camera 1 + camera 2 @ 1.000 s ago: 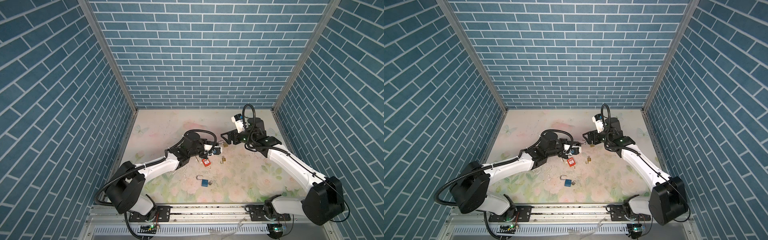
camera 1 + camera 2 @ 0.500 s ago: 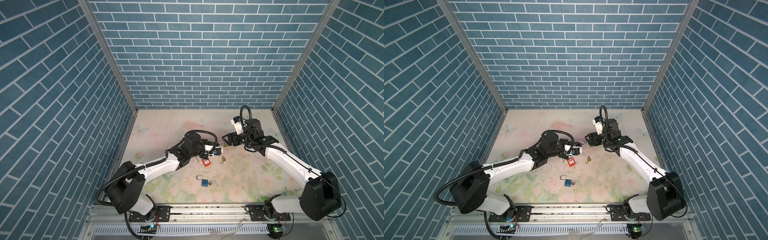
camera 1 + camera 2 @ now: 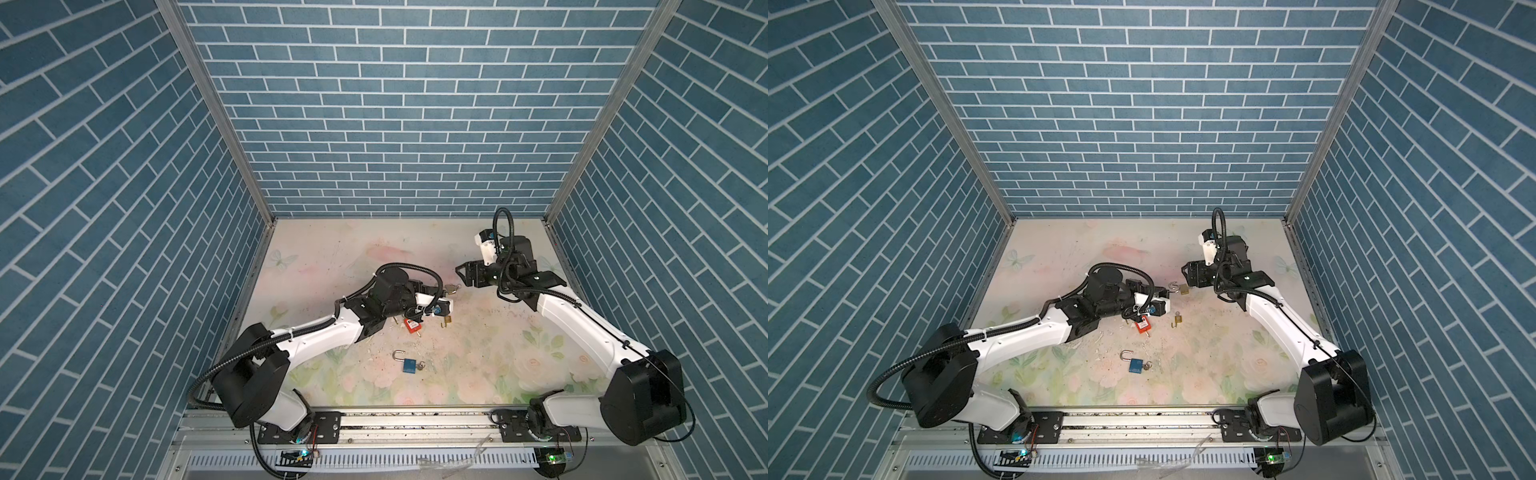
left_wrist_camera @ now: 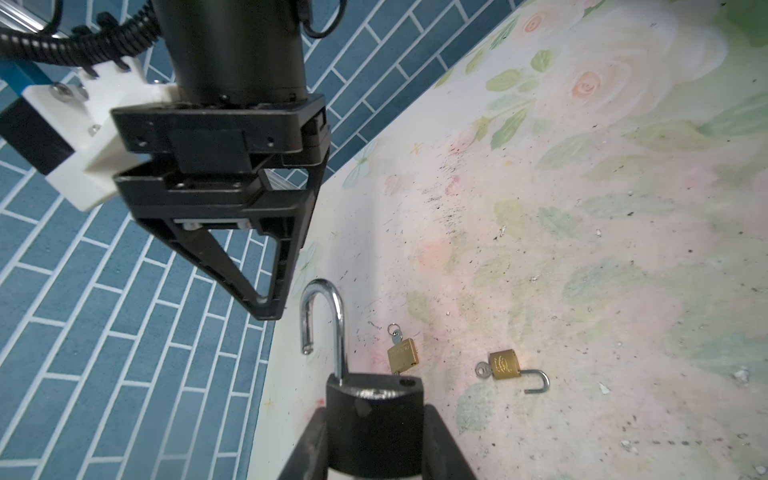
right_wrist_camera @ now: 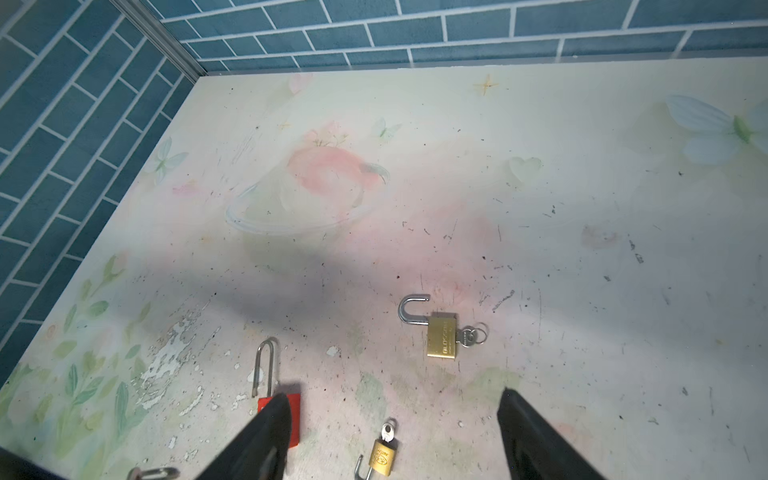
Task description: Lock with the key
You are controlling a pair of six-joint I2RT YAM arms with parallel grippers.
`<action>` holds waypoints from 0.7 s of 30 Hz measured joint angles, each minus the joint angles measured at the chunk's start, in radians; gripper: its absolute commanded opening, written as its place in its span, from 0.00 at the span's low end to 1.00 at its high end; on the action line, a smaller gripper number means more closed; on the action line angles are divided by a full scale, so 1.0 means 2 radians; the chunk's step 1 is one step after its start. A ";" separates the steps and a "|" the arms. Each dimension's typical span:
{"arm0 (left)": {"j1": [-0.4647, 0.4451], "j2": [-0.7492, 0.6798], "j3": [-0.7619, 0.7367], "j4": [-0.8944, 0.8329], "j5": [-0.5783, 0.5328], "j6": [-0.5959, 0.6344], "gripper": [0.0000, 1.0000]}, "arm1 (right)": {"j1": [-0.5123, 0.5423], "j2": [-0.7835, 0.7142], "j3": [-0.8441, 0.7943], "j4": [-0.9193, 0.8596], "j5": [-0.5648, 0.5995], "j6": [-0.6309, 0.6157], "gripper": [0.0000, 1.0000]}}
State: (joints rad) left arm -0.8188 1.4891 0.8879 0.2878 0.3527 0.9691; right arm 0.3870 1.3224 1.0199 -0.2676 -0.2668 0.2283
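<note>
Left wrist view gives the clearest picture. The left tool is clenched on the body of a black metal padlock and holds it above the floral counter. The curved silver shackle is swung out, with its free end beside its hole and not over it, so the lock is not closed yet. I cannot see the key of this padlock; it may be hidden behind the left tool. The right tool is released, with the jaws wide. It hangs just beyond the shackle and seems not to touch it.

I think the main danger is a push on the shackle while the free end is not lined up. The end would then hit the top of the body, and the smooth padlock could twist or slip out of the left tool. A push from the side could do the same.

If it drops, it lands among the other locks below the right tool: a gold brass padlock with a key, a smaller brass padlock and a red plastic-bodied padlock. The blue brick wall is well away from the right tool, so there is room to retreat. The counter ahead of the right tool is also open.
</note>
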 measured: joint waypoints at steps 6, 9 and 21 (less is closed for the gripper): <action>-0.003 0.010 0.006 -0.008 -0.002 0.002 0.03 | 0.002 -0.025 0.000 0.012 -0.042 0.001 0.79; -0.004 0.014 0.012 -0.016 -0.004 0.002 0.03 | 0.005 -0.033 -0.004 0.012 -0.066 0.001 0.77; -0.014 0.016 0.025 -0.022 -0.014 0.005 0.03 | 0.022 -0.033 -0.031 -0.012 -0.072 0.001 0.73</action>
State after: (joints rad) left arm -0.8467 1.5204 0.9386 0.2440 0.3248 0.9794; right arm 0.4301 1.2564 0.9569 -0.2913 -0.4114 0.2310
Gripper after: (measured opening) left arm 0.349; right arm 0.736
